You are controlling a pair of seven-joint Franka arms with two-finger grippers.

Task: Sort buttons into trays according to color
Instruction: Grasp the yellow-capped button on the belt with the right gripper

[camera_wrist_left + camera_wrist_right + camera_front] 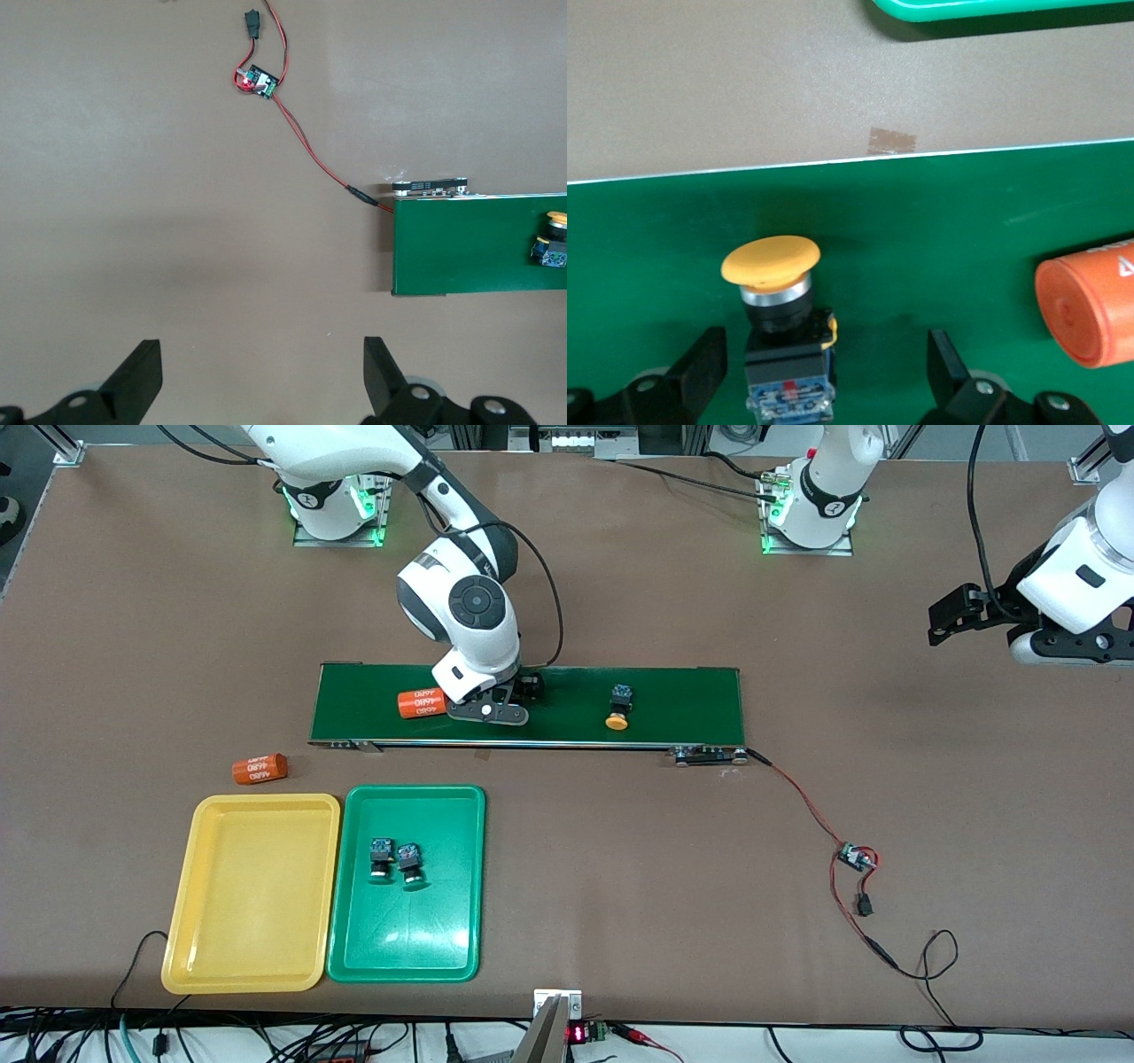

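Note:
A yellow-capped button (772, 266) lies on its side on the dark-green belt (939, 230), between the fingers of my right gripper (822, 367), which is low over it and open without touching it. In the front view the right gripper (494, 708) hides that button. A second yellow-capped button (618, 708) lies on the belt toward the left arm's end, also seen in the left wrist view (551, 241). Two green-capped buttons (381, 859) (410, 865) lie in the green tray (407, 948). The yellow tray (252, 895) is bare. My left gripper (941, 622) (261, 381) waits open over bare table.
An orange cylinder (421, 703) (1090, 310) lies on the belt (682, 700) right beside the right gripper. Another orange cylinder (260, 768) lies on the table between the belt and the yellow tray. A small circuit board (856, 857) with red and black wires trails from the belt's end.

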